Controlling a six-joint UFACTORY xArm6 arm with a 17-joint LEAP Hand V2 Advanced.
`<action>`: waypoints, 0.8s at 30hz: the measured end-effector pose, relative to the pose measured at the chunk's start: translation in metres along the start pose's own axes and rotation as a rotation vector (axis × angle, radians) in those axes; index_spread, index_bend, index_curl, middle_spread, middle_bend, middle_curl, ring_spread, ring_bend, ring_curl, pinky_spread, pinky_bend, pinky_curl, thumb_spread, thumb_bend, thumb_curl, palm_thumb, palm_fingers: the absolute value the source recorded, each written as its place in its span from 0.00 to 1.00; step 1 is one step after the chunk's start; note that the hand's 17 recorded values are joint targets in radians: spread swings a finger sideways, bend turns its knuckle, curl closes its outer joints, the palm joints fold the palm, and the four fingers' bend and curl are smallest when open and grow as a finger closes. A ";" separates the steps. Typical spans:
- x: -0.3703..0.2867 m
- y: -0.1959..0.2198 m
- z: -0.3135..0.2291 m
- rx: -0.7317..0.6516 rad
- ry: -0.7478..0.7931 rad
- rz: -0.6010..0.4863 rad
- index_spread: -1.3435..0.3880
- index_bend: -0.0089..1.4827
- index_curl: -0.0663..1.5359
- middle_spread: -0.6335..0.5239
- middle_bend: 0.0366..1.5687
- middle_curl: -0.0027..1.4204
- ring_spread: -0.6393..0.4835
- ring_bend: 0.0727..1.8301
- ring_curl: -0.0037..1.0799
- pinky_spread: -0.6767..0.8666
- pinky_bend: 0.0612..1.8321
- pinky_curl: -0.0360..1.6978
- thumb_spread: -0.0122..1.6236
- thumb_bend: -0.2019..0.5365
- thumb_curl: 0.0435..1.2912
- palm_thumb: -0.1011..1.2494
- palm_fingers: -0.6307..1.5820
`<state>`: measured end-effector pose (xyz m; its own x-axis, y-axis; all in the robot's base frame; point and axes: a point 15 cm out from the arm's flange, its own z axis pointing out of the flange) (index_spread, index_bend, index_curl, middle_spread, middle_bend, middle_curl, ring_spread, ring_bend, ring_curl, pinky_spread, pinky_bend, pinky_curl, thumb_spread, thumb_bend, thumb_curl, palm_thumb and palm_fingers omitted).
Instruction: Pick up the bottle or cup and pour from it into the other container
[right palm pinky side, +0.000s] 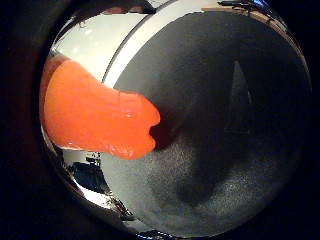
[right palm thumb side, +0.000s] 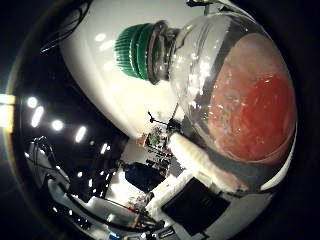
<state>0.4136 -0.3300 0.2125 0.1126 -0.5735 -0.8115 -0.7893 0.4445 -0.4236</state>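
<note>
A clear bottle (right palm thumb side: 225, 85) with a ribbed green cap (right palm thumb side: 134, 51) fills much of the thumb side palm view, very close to my hand's palm. Orange-red contents (right palm thumb side: 260, 117) lie in its body, away from the cap. In the little finger side palm view the same bottle shows as a broad orange shape (right palm pinky side: 95, 115) over the grey table top (right palm pinky side: 225, 150). A white finger of the hand shows in the thumb side palm view. No second container is in view.
A white strip (right palm pinky side: 135, 45) runs along the grey table's edge, with a white surface beyond it. Dark shadows lie on the table under the bottle. Farther off are a black box (right palm thumb side: 195, 205) and room clutter.
</note>
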 end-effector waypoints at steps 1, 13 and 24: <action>0.000 0.003 0.002 -0.003 -0.004 0.004 0.65 0.12 0.23 0.52 0.24 0.27 0.64 0.33 0.20 0.68 0.42 0.02 0.65 0.25 0.26 0.54 0.44; -0.007 0.018 0.016 -0.077 -0.002 -0.003 0.65 0.13 0.25 0.48 0.35 0.31 0.50 0.51 0.26 0.46 0.51 0.01 0.63 0.24 0.28 0.59 0.60; -0.021 0.033 0.034 -0.170 -0.055 0.000 0.59 0.23 0.35 0.42 0.50 0.41 0.42 0.59 0.37 0.17 0.64 0.06 0.58 0.25 0.34 0.70 0.83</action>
<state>0.4055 -0.2801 0.2018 0.1417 -0.5328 -0.8343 -0.8793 0.3193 -0.3533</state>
